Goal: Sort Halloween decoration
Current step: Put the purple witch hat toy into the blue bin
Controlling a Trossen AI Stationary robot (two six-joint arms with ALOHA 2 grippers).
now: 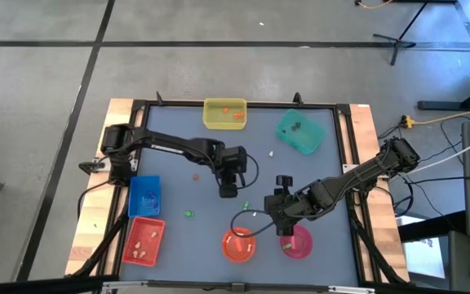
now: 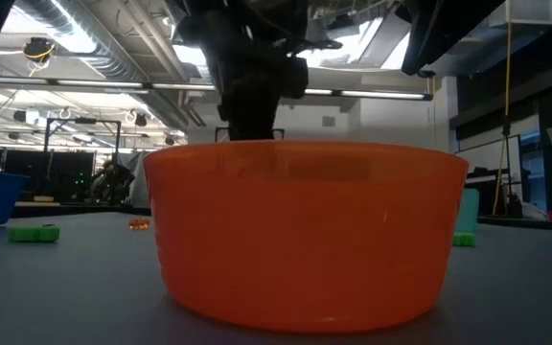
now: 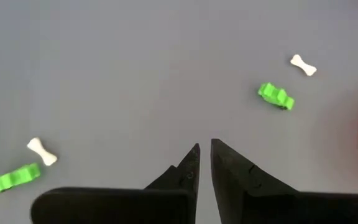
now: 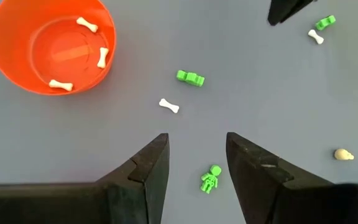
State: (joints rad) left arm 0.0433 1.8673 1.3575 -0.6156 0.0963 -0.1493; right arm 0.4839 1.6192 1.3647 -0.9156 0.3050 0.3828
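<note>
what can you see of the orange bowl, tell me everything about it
The orange bowl is round, with slightly tapered walls and a flat bottom, and looks like glossy moulded plastic. It stands upright on the grey table near its front edge, beside a pink bowl. Inside lie three small white bones, loose on the bottom. No gripper touches it; the right gripper hangs open nearby over a green skeleton.

Containers: three trays [image 1: 144, 196], two bowls [image 1: 238, 246], yellow box [image 1: 224, 114]. Three bones [image 4: 88, 25] inside orange bowl.
</note>
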